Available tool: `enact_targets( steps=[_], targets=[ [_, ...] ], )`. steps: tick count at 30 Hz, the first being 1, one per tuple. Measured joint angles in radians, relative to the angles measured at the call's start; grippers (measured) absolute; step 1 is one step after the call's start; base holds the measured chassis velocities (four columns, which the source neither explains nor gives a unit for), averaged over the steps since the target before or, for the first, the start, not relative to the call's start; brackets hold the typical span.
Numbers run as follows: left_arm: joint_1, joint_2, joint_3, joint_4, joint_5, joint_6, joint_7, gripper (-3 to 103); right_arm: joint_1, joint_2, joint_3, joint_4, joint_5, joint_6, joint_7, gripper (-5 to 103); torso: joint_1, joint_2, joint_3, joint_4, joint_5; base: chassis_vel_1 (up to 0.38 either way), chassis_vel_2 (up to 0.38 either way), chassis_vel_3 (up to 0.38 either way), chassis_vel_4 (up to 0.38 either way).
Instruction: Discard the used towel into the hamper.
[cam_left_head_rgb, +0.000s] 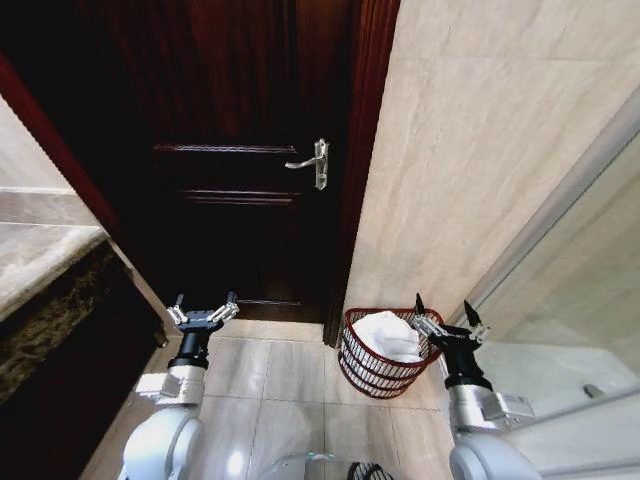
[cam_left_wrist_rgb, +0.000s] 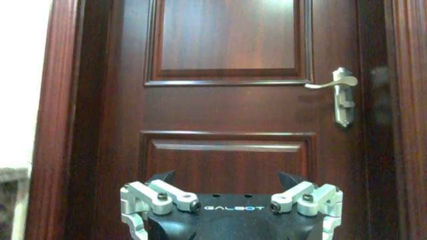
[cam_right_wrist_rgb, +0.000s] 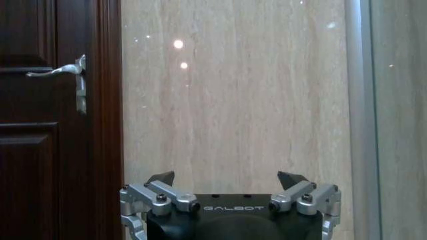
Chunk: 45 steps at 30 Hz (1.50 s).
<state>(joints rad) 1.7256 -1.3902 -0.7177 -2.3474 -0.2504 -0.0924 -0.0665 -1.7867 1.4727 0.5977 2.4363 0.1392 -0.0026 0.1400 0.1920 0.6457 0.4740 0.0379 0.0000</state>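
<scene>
A dark red wire-mesh hamper (cam_left_head_rgb: 372, 372) stands on the tiled floor at the foot of the marble wall, right of the door. A crumpled white towel (cam_left_head_rgb: 387, 336) lies inside it, heaped above the rim. My right gripper (cam_left_head_rgb: 444, 305) is held up beside the hamper's right rim, open and empty, with its jaws spread wide in the right wrist view (cam_right_wrist_rgb: 227, 178). My left gripper (cam_left_head_rgb: 204, 304) is raised in front of the door, open and empty, and the left wrist view (cam_left_wrist_rgb: 227, 177) shows its jaws apart.
A closed dark wooden door (cam_left_head_rgb: 250, 150) with a silver lever handle (cam_left_head_rgb: 312, 163) faces me. A stone counter (cam_left_head_rgb: 40, 250) runs along the left. A glass shower partition (cam_left_head_rgb: 560, 260) stands at the right. Tiled floor (cam_left_head_rgb: 270, 370) lies between the arms.
</scene>
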Motion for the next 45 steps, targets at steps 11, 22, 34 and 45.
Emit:
enact_targets(
  steps=[11, 22, 34, 45],
  targets=[
    [0.004, 0.022, -0.047, 0.000, -0.043, -0.005, 0.006, 100, -0.005, -0.015, 0.036, -0.010, 0.028, 0.006, -0.020, 100, 0.019, 0.047, 0.028, 0.0000, 0.0000, 0.000, 0.000, 0.000, 0.000],
    [0.012, 0.015, -0.017, -0.003, -0.037, -0.002, 0.013, 100, -0.020, -0.001, 0.048, -0.021, 0.028, 0.020, -0.025, 100, 0.040, 0.098, 0.058, 0.0000, 0.0000, 0.000, 0.000, 0.000, 0.000],
    [0.016, 0.014, 0.013, -0.020, -0.016, 0.015, 0.022, 100, -0.019, -0.001, 0.041, -0.016, 0.025, 0.022, -0.027, 100, 0.061, 0.148, 0.087, 0.0000, 0.0000, 0.000, 0.000, 0.000, 0.000],
    [0.007, 0.011, 0.020, -0.022, -0.006, 0.023, 0.020, 100, -0.023, 0.002, 0.040, -0.015, 0.024, 0.027, -0.028, 100, 0.082, 0.196, 0.114, 0.0000, 0.0001, 0.000, 0.000, 0.000, 0.000]
  ],
)
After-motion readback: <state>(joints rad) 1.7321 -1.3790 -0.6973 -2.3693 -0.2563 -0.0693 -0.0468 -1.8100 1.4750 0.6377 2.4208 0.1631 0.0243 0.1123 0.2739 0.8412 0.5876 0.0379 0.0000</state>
